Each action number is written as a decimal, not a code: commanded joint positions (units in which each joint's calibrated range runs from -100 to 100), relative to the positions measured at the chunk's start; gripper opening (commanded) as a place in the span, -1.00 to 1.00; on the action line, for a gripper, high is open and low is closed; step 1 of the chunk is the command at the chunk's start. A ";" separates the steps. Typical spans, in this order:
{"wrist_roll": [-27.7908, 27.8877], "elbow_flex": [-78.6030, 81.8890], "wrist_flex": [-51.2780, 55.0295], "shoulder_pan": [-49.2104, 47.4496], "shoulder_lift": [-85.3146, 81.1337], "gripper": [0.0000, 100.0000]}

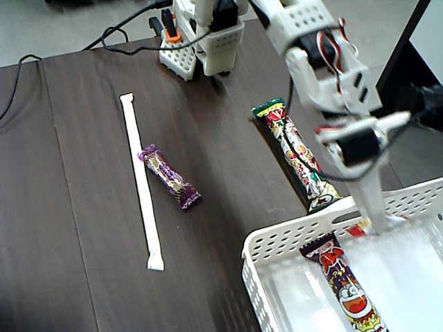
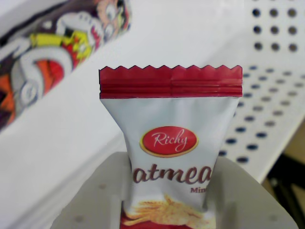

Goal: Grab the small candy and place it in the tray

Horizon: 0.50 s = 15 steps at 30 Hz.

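Gripper (image 1: 377, 225): reaches down over the tray's far rim in the fixed view, fingers closed on the candy; in the wrist view the two grey fingers (image 2: 95, 191) press the wrapper from both sides.
Candy (image 2: 171, 143): held upright in the wrist view, red zigzag crimp on top, white middle with a red oval logo reading "Richy" and part of the word "oatmeal"; its lower end sits between the fingers. In the fixed view only a sliver of red and white shows at the fingertip (image 1: 358, 227), just inside the tray's rim.
Tray (image 1: 291, 238): white, perforated walls, at the lower right of the fixed view, on the table's near right corner; its dotted wall (image 2: 271, 62) fills the right of the wrist view.
Snack stick in tray (image 1: 342, 283): lies diagonally on the tray floor, purple end toward the rim; it shows blurred at upper left in the wrist view (image 2: 52, 52).
Second snack stick (image 1: 297, 155): on the table, just beyond the tray.
Purple bar (image 1: 168, 177): on the table, left of centre.
White straw (image 1: 140, 181): long, in paper, just beside the purple bar.
Table (image 1: 221, 131): dark wood.
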 commanded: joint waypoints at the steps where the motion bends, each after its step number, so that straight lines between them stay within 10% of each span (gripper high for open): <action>1: 0.06 -20.86 6.14 -1.56 5.54 -0.97; 15: -0.31 -63.23 30.62 -4.21 28.73 -0.97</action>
